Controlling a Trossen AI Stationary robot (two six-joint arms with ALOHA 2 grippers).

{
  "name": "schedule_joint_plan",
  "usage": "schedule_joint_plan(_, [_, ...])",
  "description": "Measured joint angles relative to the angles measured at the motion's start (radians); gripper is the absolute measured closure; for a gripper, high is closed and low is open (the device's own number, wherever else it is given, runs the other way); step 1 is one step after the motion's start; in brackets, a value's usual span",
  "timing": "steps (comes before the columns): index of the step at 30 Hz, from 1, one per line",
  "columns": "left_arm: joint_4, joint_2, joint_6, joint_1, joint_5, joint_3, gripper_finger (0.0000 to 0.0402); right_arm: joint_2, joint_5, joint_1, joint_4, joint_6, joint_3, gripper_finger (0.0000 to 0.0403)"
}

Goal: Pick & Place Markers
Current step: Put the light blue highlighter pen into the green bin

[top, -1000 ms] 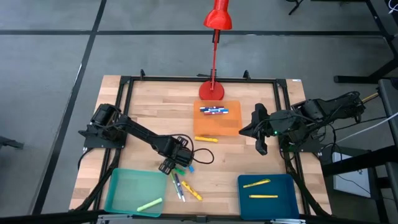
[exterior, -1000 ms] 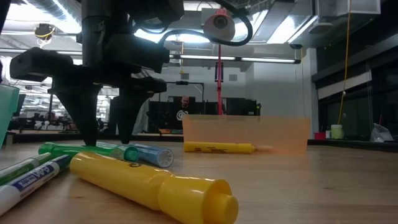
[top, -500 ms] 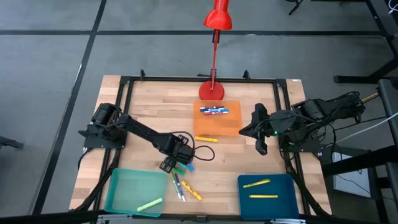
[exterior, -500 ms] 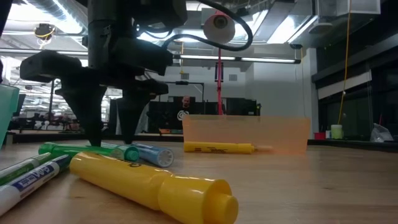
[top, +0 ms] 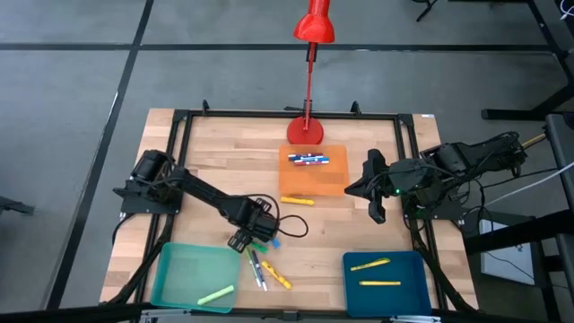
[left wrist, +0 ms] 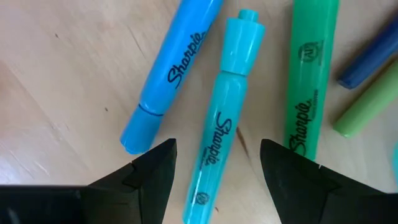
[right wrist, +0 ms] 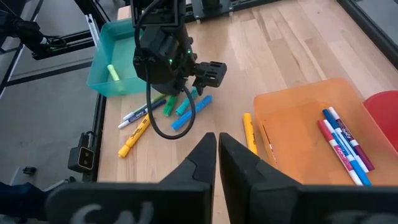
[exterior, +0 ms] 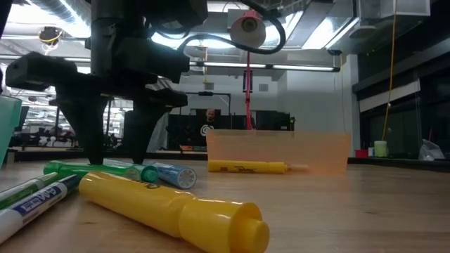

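My left gripper [top: 252, 235] [exterior: 116, 156] hangs open, fingers pointing down, over a cluster of markers near the teal tray. In the left wrist view its fingers stand on either side of a turquoise highlighter [left wrist: 219, 130] without touching it [left wrist: 214, 163]. A blue highlighter [left wrist: 168, 74] and a green one [left wrist: 308, 87] lie flat beside it. A yellow marker [exterior: 172, 211] and white-bodied ones [exterior: 31, 200] lie nearer the near edge. My right gripper [top: 376, 213] [right wrist: 217, 142] is shut and holds nothing, beside the orange tray.
The orange tray [top: 332, 184] holds several markers [top: 309, 160]; one yellow marker [top: 298, 201] lies just before it. The blue tray [top: 357, 296] holds two yellow markers [top: 369, 265]. The teal tray [top: 179, 269] holds a green one [top: 215, 294]. A red lamp [top: 308, 81] stands at the far edge.
My left gripper has swayed a little toward the table's right and back toward its left above the marker cluster. The markers have not moved.
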Motion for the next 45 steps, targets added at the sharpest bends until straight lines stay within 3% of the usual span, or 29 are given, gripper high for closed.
schedule_joint_plan(20, [0.055,0.007,-0.029,0.027,0.012,-0.05,0.0177,0.0,0.0,0.0,0.008,-0.004,0.0,0.0382])
schedule_joint_plan(25, [0.052,0.007,-0.027,0.027,0.02,-0.05,0.0214,0.0,0.0,0.0,0.008,-0.004,0.0,0.0382])
schedule_joint_plan(36, [0.042,0.006,0.0,0.026,0.022,-0.051,0.0342,0.0,0.0,0.0,0.008,-0.004,0.0,0.0382])
schedule_joint_plan(45, [-0.02,0.009,-0.015,0.027,-0.004,-0.026,0.0344,0.0,0.0,0.0,0.008,-0.005,0.0,0.0382])
